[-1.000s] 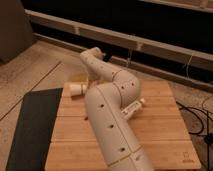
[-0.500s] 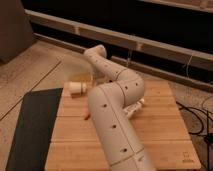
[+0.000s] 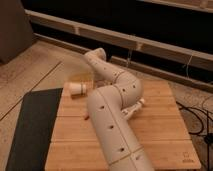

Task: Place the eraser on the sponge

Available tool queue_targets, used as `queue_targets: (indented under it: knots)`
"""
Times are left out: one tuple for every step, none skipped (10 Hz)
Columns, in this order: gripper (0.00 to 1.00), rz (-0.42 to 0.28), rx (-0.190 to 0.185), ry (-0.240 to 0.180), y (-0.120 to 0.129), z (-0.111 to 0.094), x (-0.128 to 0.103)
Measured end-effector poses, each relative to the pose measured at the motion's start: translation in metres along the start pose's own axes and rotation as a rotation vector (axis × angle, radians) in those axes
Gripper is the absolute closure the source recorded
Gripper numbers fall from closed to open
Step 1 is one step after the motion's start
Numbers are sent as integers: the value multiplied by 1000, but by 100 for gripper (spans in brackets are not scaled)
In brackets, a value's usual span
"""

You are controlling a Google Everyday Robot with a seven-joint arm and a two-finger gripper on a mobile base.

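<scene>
Cream-white arm [image 3: 112,117] and eraser [image 3: 76,88], pale planked tabletop [image 3: 165,127], dark grey mat [image 3: 31,127].

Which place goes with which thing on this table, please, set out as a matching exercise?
1 small cream-white stubby eraser
2 flat dark rectangular mat
3 long white tube
4 robot's gripper

A right of the cream arm's elbow
B arm's far end, over the far edge
C along the wooden table's left edge
D beside the pale yellow sponge

Pairs: 1-D, 2-C, 3-A, 4-B
</scene>
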Motion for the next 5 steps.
queue_targets:
  knots:
    - [54,-1,1,-10,1,-1,-3]
    - [68,-2,0,-27,2,-3,-8]
    - [79,-3,-3,-36,3,-4,-10]
    - [90,2,-6,-45,4,-6,-12]
    - [99,14,-9,-58,4,-12,-14]
